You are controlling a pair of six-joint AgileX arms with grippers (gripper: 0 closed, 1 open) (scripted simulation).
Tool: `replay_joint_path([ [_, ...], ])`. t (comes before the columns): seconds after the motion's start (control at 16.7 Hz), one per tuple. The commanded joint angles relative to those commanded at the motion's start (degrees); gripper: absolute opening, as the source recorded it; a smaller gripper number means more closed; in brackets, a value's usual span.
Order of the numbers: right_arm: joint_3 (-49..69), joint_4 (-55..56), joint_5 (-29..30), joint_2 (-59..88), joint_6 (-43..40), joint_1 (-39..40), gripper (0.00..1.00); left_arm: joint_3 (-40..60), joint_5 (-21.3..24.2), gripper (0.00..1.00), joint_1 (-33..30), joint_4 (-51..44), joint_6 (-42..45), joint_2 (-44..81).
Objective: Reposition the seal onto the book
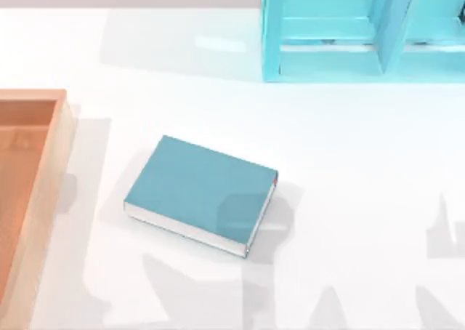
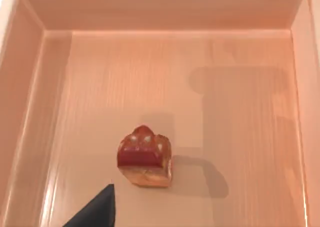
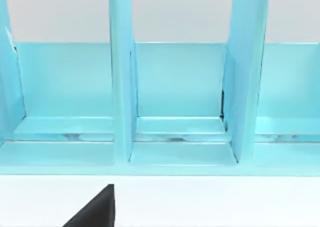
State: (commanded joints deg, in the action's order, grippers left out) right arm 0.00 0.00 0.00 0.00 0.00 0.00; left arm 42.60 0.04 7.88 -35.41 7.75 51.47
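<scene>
Hovering above the wooden tray [image 1: 33, 170] at the table's 9 o'clock, the left gripper [image 2: 95, 209] is aimed at the seal [image 2: 144, 157], which is seen upright on the tray floor, untouched. Finger spread cannot be told. The book [image 1: 196, 188] lies flat near table centre, top bare. Recommended: gripper centred over the seal, lowered straight, sides pinched below the rounded top, tray walls cleared on lift. The right gripper [image 3: 95, 209] is parked facing the blue shelf [image 3: 160, 112] at 1 o'clock.
</scene>
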Motion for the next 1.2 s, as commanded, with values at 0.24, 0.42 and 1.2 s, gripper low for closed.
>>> replay_joint_path([
  [0.24, 0.0, 0.0, 0.0, 0.0, 0.0, 0.0, 1.00, 17.7, 0.1, 1.00, 3.0, -15.0, 3.5, 24.1],
  [0.42, 0.0, 0.0, 0.0, 0.0, 0.0, 0.0, 1.00, 29.2, 0.1, 1.00, 4.9, -24.3, 5.9, 38.6],
  [1.2, 0.0, 0.0, 0.0, 0.0, 0.0, 0.0, 1.00, 44.9, 0.1, 1.00, 7.1, -35.2, 8.8, 55.2],
])
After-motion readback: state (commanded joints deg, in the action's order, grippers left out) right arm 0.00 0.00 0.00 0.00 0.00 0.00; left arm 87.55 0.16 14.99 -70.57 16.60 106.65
